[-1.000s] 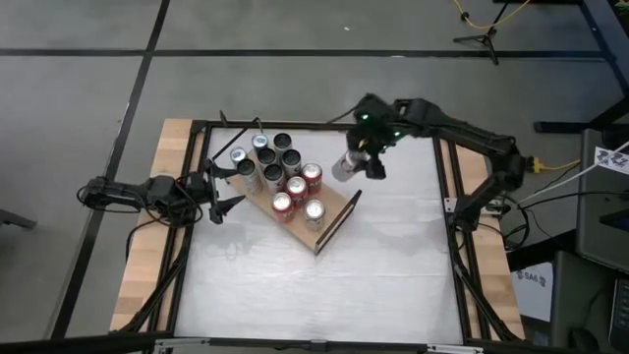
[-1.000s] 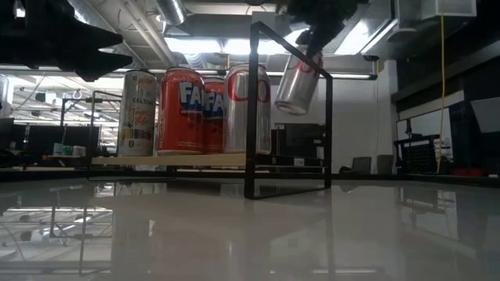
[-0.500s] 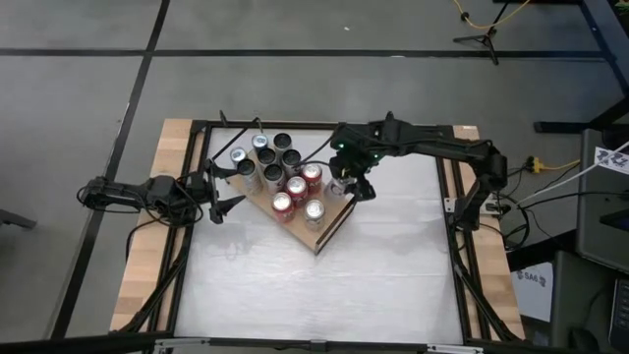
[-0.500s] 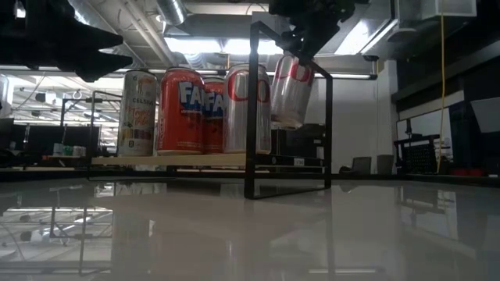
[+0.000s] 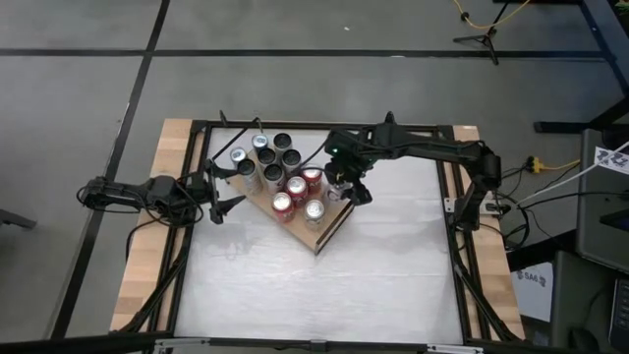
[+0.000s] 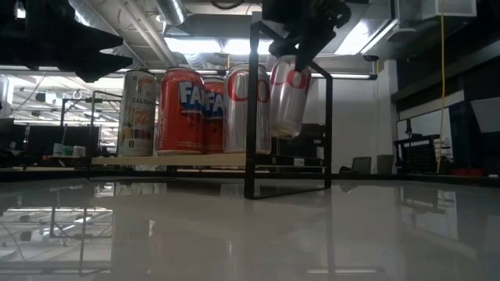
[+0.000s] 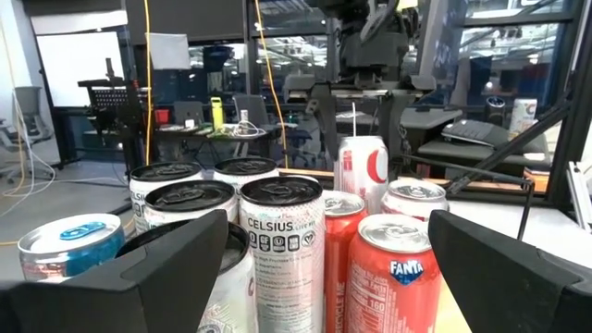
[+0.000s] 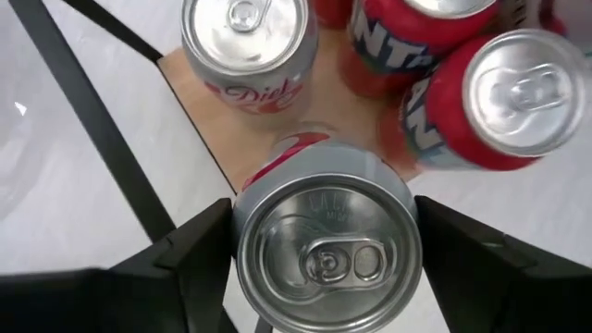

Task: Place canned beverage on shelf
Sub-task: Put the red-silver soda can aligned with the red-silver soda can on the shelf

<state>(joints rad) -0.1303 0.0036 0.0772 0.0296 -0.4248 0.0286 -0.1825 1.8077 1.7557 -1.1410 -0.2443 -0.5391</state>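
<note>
The shelf (image 5: 332, 212), a light-brown board on a black frame (image 6: 250, 117), stands slantwise mid-table and carries several cans (image 5: 295, 187): red, silver and dark ones. My right gripper (image 5: 342, 181) is shut on a silver-and-red canned beverage (image 6: 289, 100), which hangs over the shelf's far right corner next to a silver can (image 8: 245, 46). My left gripper (image 5: 234, 187) waits open and level at the shelf's left end, its fingers (image 7: 176, 268) apart with nothing between them. My right gripper pinches the can's upper side wall (image 8: 248, 217), just below the rim, between its two fingers (image 8: 199, 254). It comes steeply from above, so the can's top faces the wrist. The can hangs a little tilted, its bottom (image 6: 286, 134) clear of the board.
The shelf's black end frame (image 6: 328, 133) rises beside the held can. Red cans (image 8: 504, 102) stand close by on the board. Bare white tabletop (image 5: 393, 265) lies near and right of the shelf. Black rails (image 5: 457, 256) border the table.
My right gripper has carried the can toward the table's left and near side and down, in over the shelf's far right corner. The can has swung from a clear slant to nearly upright and now hangs close beside the silver can.
</note>
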